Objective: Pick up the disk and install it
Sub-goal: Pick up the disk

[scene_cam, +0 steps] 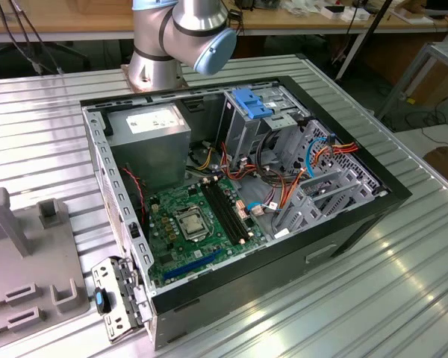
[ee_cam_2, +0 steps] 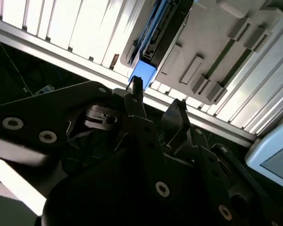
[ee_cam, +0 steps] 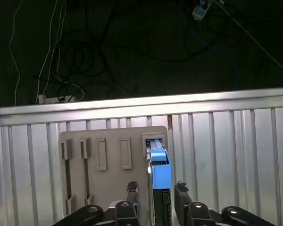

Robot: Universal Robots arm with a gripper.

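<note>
First wrist view showed the gripper [ee_cam: 155, 187] partly open and holding nothing. Its two black fingertips [ee_cam: 132, 187] were poised on either side of the disk [ee_cam: 161, 175], with a gap visible at each flank. The disk stood on edge just ahead of the fingertips, its blue carrier end nearest them, seated in a slot at one edge of a grey holder [ee_cam: 111, 141]. In the second wrist view one fingertip sat just beside the blue end; whether it touched could not be told. Beyond the gripper the holder lay flat on the ribbed metal surface [ee_cam: 226, 155]. Past the surface's edge, cables [ee_cam: 75, 70] trailed over a dark floor. In the exterior view an open computer case [scene_cam: 343, 239] rested on the same surface, beside the holder.
</note>
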